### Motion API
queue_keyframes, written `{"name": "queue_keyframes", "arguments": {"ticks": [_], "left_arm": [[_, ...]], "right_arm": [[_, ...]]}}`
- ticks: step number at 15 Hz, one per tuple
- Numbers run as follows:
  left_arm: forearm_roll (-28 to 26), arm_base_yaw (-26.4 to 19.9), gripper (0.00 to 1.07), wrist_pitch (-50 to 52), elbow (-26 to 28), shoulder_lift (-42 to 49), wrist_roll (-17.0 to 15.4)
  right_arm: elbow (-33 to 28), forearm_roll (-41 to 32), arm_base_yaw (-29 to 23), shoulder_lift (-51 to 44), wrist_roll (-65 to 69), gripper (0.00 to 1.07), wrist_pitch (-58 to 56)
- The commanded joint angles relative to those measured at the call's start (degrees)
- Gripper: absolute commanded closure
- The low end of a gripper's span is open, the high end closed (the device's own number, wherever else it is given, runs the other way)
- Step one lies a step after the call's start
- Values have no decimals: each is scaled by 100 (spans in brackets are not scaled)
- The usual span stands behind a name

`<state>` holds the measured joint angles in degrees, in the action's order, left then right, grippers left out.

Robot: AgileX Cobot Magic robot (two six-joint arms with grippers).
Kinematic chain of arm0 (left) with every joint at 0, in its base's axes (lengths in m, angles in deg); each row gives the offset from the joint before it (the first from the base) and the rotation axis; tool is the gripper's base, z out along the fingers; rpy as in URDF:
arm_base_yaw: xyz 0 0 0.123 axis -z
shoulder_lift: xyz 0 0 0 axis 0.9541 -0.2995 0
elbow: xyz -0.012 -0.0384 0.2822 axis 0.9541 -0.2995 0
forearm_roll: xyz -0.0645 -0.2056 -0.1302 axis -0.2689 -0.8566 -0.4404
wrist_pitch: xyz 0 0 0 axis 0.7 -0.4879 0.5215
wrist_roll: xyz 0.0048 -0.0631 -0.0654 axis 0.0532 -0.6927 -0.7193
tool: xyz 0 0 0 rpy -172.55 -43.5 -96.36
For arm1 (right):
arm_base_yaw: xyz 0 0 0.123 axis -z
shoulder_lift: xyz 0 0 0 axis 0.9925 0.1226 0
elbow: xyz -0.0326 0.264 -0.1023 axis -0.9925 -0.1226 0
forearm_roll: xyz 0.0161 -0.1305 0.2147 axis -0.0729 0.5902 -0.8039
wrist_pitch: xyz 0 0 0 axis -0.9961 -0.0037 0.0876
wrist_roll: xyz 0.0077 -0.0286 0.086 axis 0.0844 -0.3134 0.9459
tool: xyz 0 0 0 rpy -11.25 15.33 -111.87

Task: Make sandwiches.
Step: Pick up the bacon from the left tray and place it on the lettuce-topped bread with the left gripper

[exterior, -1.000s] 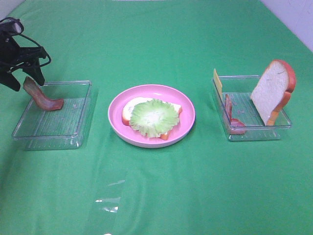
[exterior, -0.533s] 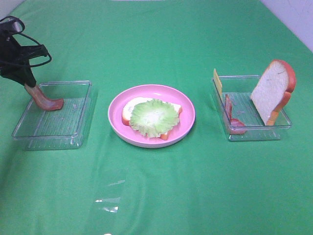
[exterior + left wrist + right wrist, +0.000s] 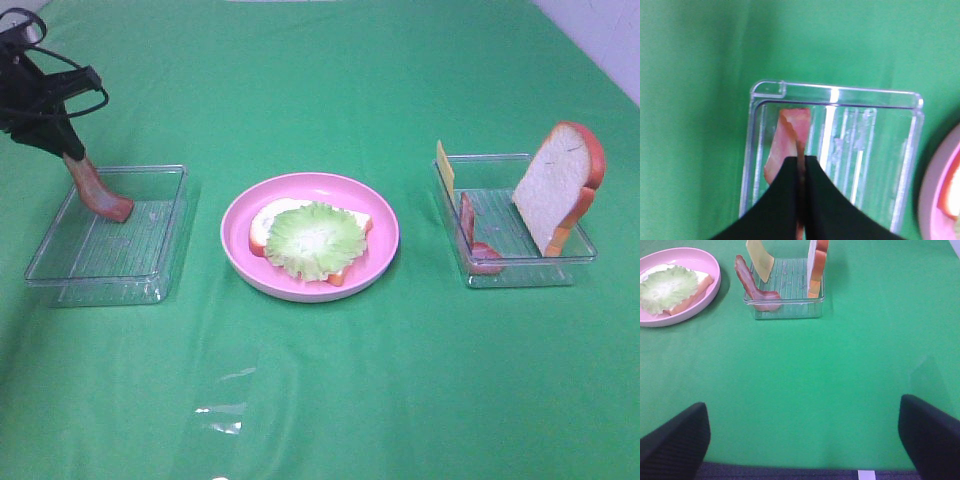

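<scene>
Nearest on the green surface [image 3: 320, 400]: pink plate [image 3: 385, 258] bearing a bread slice [image 3: 262, 225] under lettuce [image 3: 315, 238]. Right of it, clear tray [image 3: 520, 273] holding a second bacon strip [image 3: 468, 225], cheese slice [image 3: 444, 165] and upright bread [image 3: 560, 180]. Right end effector [image 3: 802, 440] spread wide, empty, well short of that tray. Farthest, back left: left end effector [image 3: 70, 158] clamped on the upper end of a bacon strip [image 3: 98, 192] (tilted), lower end down inside the left tray [image 3: 100, 288].

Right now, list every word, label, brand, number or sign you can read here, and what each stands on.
None: the left tray, right tray, pink plate and green cloth carry no text.
A faint dark mark on the upright bread slice is too small to read.
</scene>
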<state>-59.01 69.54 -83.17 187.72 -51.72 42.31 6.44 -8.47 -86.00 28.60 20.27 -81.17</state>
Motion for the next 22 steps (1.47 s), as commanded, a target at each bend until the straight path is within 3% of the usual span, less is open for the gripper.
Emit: {"name": "queue_keyframes", "arguments": {"ticks": [1, 6, 8, 14, 18, 22], "left_arm": [[-418, 34, 107, -155, 138, 223, 120], [-573, 521, 107, -435, 945, 567, 115], [-579, 1020, 107, -516, 1484, 567, -40], [-653, 1960, 107, -355, 1530, 424, -378], [-808, 3048, 107, -143, 1524, 6, -510], [-1186, 3455, 107, -120, 1524, -235, -510]], "right_arm": [[-6, 0, 29, -183, -52, 10, 11], [-6, 0, 29, -183, -52, 10, 11], [-6, 0, 29, -183, -52, 10, 11], [-6, 0, 29, -183, -52, 10, 11], [-6, 0, 29, -183, -52, 10, 11], [-6, 0, 29, -183, -52, 10, 11]]}}
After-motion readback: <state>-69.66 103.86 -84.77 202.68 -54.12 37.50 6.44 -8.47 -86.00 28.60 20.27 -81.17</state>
